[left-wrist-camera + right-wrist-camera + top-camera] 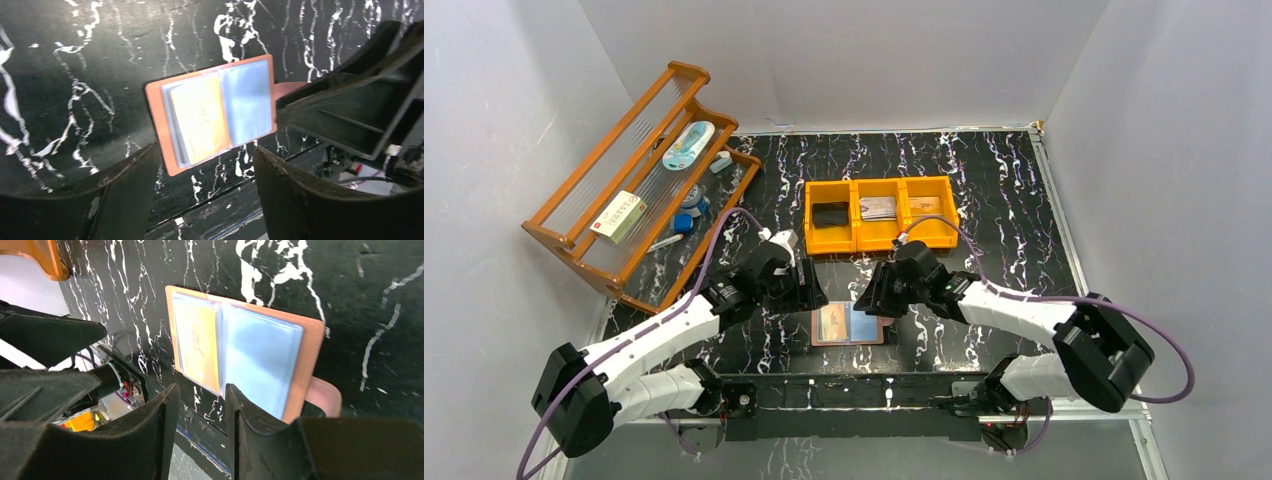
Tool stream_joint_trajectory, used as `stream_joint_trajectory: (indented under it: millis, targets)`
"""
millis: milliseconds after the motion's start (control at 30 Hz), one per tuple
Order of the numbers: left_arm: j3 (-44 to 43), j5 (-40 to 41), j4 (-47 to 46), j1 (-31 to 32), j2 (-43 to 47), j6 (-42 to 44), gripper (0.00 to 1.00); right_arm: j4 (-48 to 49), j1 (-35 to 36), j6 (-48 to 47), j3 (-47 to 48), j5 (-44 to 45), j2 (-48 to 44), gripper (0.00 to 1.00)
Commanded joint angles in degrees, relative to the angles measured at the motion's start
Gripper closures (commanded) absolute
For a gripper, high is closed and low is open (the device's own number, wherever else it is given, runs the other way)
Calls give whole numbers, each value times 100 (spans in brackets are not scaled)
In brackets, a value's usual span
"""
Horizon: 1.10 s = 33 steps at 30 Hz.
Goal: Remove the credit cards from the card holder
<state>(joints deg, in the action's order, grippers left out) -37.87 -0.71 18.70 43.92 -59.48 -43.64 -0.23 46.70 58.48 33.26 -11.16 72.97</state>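
Right, the card holder (848, 325) lies open flat near the table's front edge, between my two arms. A yellow-orange credit card (200, 117) shows in its left sleeve. My left gripper (205, 185) hovers over it with fingers wide apart, holding nothing. My right gripper (202, 432) shows only a narrow gap, also empty, and its body crowds the snap tab (325, 395) side. Beyond stands the orange tray (880, 183) holding loose cards (879, 208). A wooden rack (639, 180) sits far left.
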Motion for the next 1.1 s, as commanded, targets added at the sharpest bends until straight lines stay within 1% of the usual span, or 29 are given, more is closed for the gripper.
stream_joint_trajectory:
  millis: [0, 167, 267, 433, 533, 767, 867, 933, 1067]
  targets:
    - [71, -601, -574, -35, -151, -77, 35, 340, 218, -90, 457, 18, 315, 54]
    - [34, -525, -488, -42, -404, -102, 37, 530, 328, 16, 475, -67, 669, 55]
    - [191, -673, -630, -42, -446, -116, 37, 563, 386, -27, 480, -138, 913, 56]
    - [397, -944, -1051, -42, -648, -152, 48, 699, 468, -93, 535, -377, 1271, 58]
    - [285, -967, -993, -42, -914, -33, 51, 740, 513, -78, 572, -383, 1357, 59]
    - [149, -934, -894, -42, -1201, 206, 54, 789, 568, 31, 695, -442, 1379, 59]
    - [32, -817, -751, -42, -1276, 319, 55, 426, 602, 36, 845, -125, 1388, 59]
    - [-11, -923, -776, -42, -1305, 376, 55, 246, 604, 28, 858, 45, 1435, 59]
    - [-15, -1126, -855, -42, -1378, 457, 56, 327, 603, 50, 770, -22, 1684, 59]
